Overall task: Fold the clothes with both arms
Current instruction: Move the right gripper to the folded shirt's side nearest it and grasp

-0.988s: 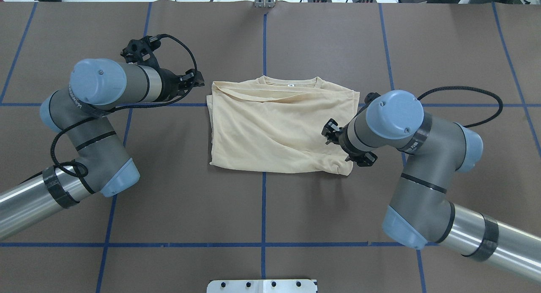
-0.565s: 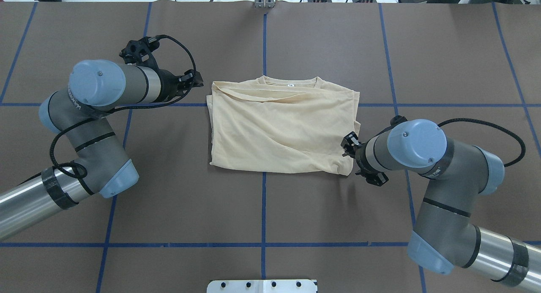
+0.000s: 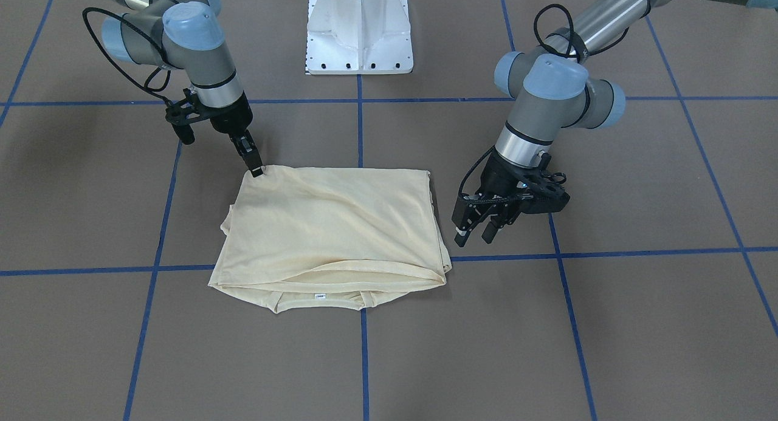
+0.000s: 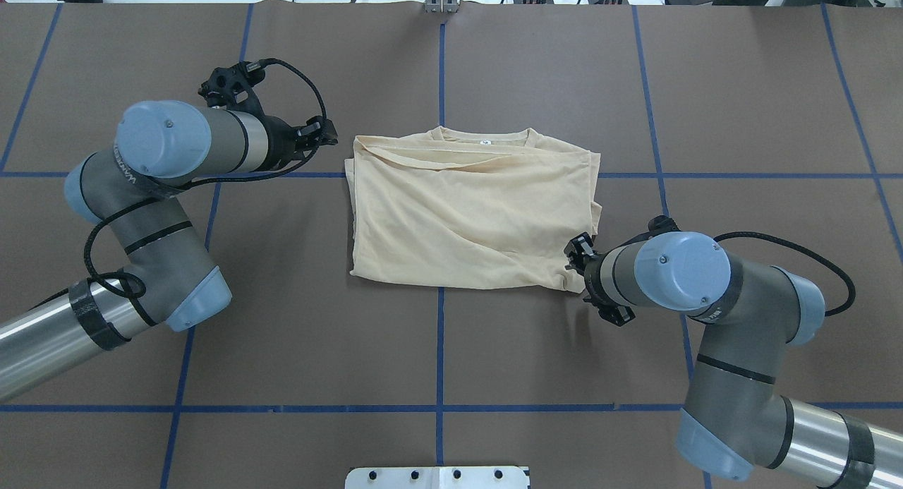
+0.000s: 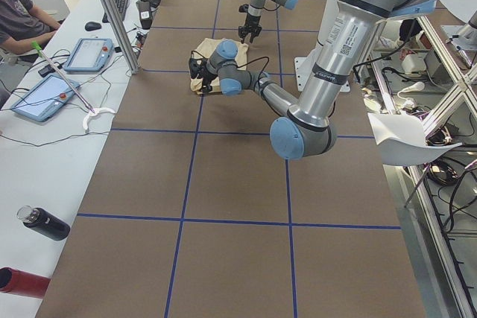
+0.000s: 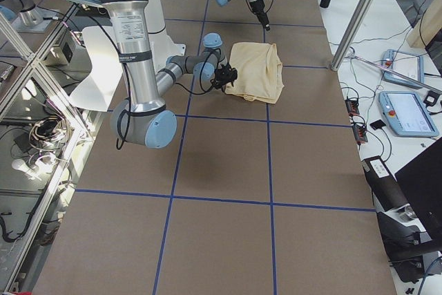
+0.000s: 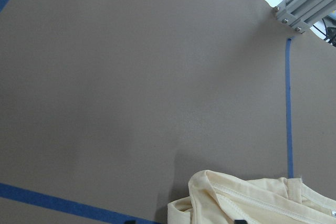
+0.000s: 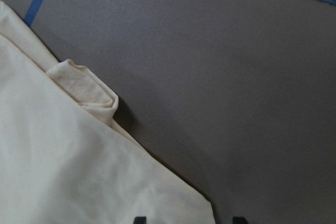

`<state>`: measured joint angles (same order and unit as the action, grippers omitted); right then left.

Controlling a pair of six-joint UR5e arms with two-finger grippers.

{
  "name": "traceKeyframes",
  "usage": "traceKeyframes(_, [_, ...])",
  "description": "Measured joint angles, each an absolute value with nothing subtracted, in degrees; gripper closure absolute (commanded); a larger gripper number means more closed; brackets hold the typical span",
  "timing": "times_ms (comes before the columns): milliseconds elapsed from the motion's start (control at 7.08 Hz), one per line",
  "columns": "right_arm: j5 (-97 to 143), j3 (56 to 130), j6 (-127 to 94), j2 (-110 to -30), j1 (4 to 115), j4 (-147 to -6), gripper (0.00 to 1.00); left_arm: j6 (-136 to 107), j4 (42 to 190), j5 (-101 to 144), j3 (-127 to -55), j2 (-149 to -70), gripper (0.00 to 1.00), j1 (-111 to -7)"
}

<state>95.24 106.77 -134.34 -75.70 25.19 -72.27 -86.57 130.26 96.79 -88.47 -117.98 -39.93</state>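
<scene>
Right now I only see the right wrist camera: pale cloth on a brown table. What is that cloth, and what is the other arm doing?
Observer: A folded cream T-shirt. Seen from overhead, its neckline with a small white label lies at the far edge.
Visitor: And the other arm?
Observer: From the front, the left gripper hangs open beside the T-shirt's collar-side corner, apart from it.
Visitor: Where is my claw, then?
Observer: The right gripper points down at the T-shirt's near corner on the robot's right, its tip at the very edge of the cloth.
</scene>
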Motion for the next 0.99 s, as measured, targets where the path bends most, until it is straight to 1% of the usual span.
traceKeyframes(141, [94.85, 106.05, -134.28, -75.7, 25.02, -72.25, 0.38, -86.57, 130.2, 96.61, -88.45, -117.96, 0.31, -39.92])
traceKeyframes(282, [94.68, 105.71, -134.19, -75.73, 24.96, -72.25, 0.47, -86.57, 130.18, 96.54, -88.43, -117.95, 0.31, -39.91])
traceKeyframes(424, [94.41, 105.61, -134.15, -75.71, 24.93, -72.26, 0.94, -86.57, 130.15, 96.52, -88.44, -117.85, 0.31, -39.9])
traceKeyframes(565, [94.11, 105.6, -134.16, -75.62, 24.92, -72.3, 1.0, -86.57, 130.13, 96.49, -88.45, -117.69, 0.31, -39.9])
traceKeyframes(988, [94.18, 106.08, -134.21, -75.5, 25.46, -72.35, 1.0, -86.57, 130.16, 96.36, -88.42, -117.2, 0.31, -39.83])
